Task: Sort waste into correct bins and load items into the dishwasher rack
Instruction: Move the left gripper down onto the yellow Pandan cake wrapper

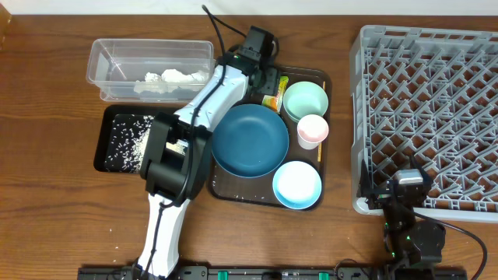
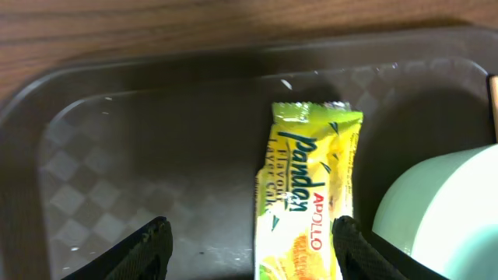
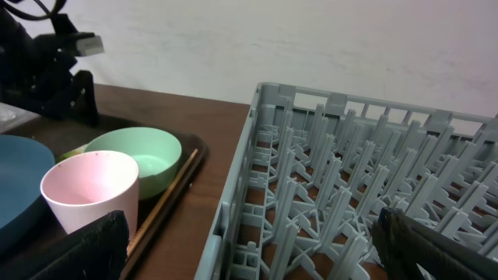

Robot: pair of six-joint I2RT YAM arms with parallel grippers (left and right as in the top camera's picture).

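Fingertips (image 2: pixel 152 249) of my left gripper (image 2: pixel 253 249), spread wide, straddle the snack wrapper (image 2: pixel 307 194) lying flat on the brown tray (image 2: pixel 156 155), closer to the finger beside the mint green bowl (image 2: pixel 440 222). Step in hand, I judge: binning the wrapper; next I must descend, centre, and pinch.
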